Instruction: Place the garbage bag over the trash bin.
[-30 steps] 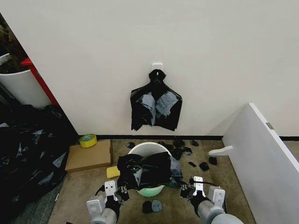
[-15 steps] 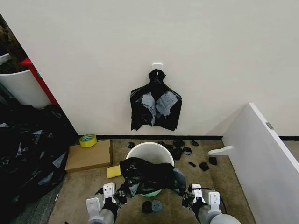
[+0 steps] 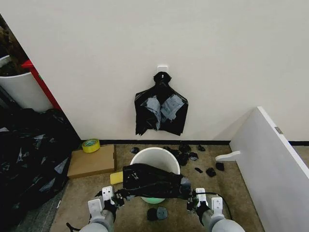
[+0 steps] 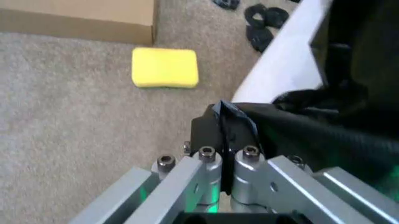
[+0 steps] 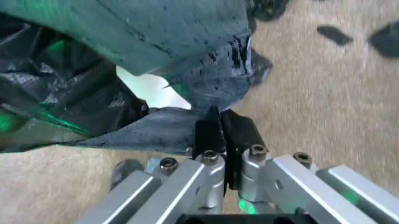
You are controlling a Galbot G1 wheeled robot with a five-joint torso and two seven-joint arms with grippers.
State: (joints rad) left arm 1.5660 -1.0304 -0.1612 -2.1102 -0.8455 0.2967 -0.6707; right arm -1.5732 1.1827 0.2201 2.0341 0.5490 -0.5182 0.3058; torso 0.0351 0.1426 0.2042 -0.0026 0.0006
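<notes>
Head view: low in the centre of the frame, the garbage bag [image 3: 153,180] is stretched into a band whose long axis runs left to right, across the near rim of the trash bin [image 3: 155,159]. The left gripper [image 3: 116,196] holds its lower left corner and the right gripper [image 3: 189,199] its lower right corner. Left wrist view adds what the head view cannot resolve: the left gripper [image 4: 225,140] has its black pads pressed together on a fold of bag, with a yellow sponge [image 4: 165,67] on the carpet in the upper left. Right wrist view likewise shows the right gripper [image 5: 223,134] clenched on the film, the bin's white wall [image 5: 153,88] just beyond.
</notes>
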